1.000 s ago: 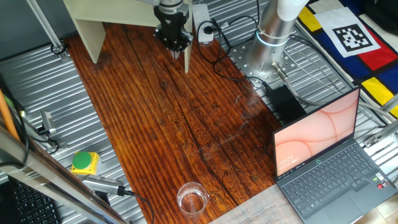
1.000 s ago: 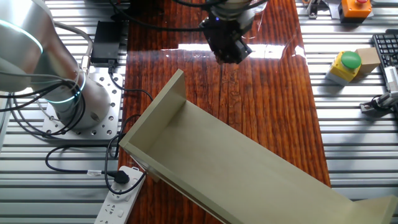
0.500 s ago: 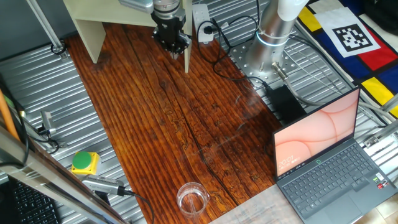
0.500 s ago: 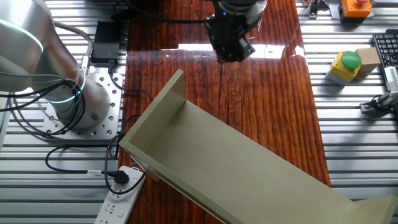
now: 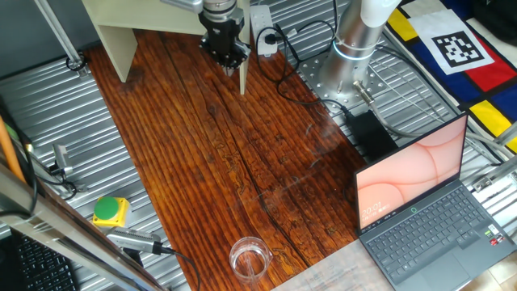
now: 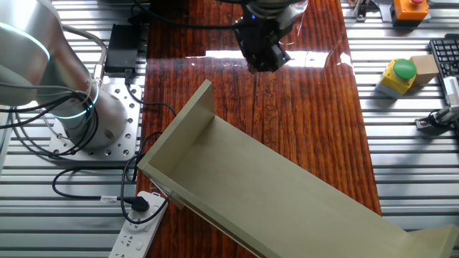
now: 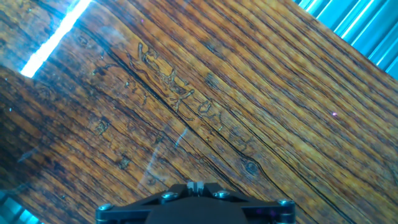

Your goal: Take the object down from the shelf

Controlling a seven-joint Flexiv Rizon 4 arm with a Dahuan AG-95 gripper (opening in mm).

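Note:
The yellow box with a green button (image 5: 109, 211) sits on the ribbed metal table at the front left, away from the shelf; the other fixed view shows it at the right edge (image 6: 399, 75). The cream shelf (image 5: 129, 24) stands at the back of the wooden board and fills the foreground of the other fixed view (image 6: 287, 193). Nothing shows on it. My gripper (image 5: 229, 63) hangs just in front of the shelf, over the dark wooden board (image 6: 261, 63). In the hand view its fingertips (image 7: 196, 186) are pressed together, holding nothing.
A clear glass (image 5: 249, 257) stands at the board's front edge. An open laptop (image 5: 420, 210) sits at the front right. A power strip (image 6: 136, 229) and cables lie by the arm's base (image 6: 79, 115). A pale wooden block (image 6: 427, 66) lies beside the yellow box.
My gripper has not moved, staying shut. The yellow box has not moved.

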